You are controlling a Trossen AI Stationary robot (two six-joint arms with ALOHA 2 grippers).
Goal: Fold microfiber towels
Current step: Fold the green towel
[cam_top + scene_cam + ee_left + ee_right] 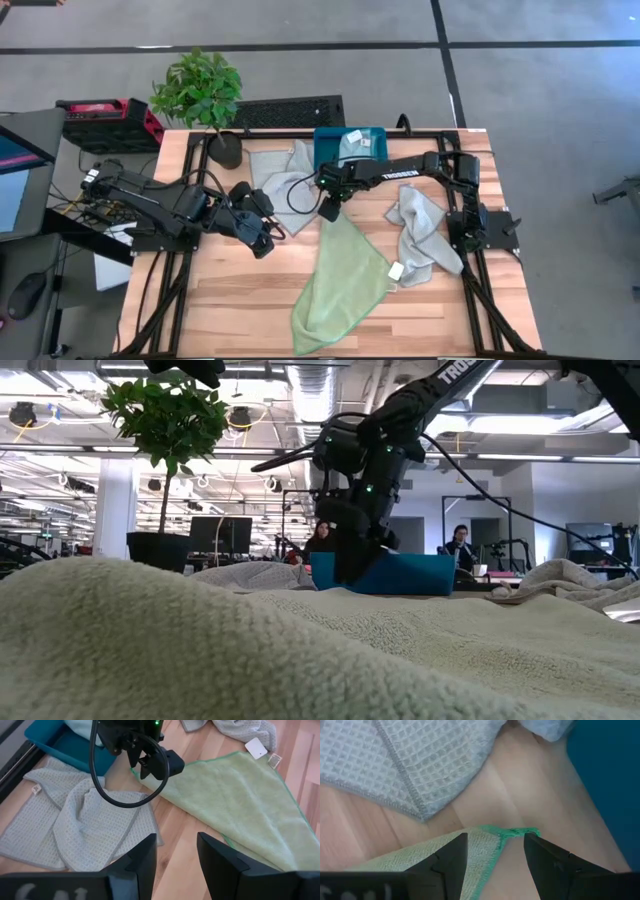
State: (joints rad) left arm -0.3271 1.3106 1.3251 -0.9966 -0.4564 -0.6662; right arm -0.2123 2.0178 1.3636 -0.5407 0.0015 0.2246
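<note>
On the wooden table [240,320] the light green towel [340,280] lies loosely folded over on itself; the right gripper [330,210] hovers open-jawed over its corner by the teal bin [325,145], gripping nothing, while the left gripper [262,240] waits open beside a grey towel [283,170]

The green towel [300,650] fills the lower part of the low view, blurred and cropped.

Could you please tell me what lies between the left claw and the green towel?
Only bare wooden tabletop; the left wrist view shows the open left claw short of the light green microfiber towel.
</note>
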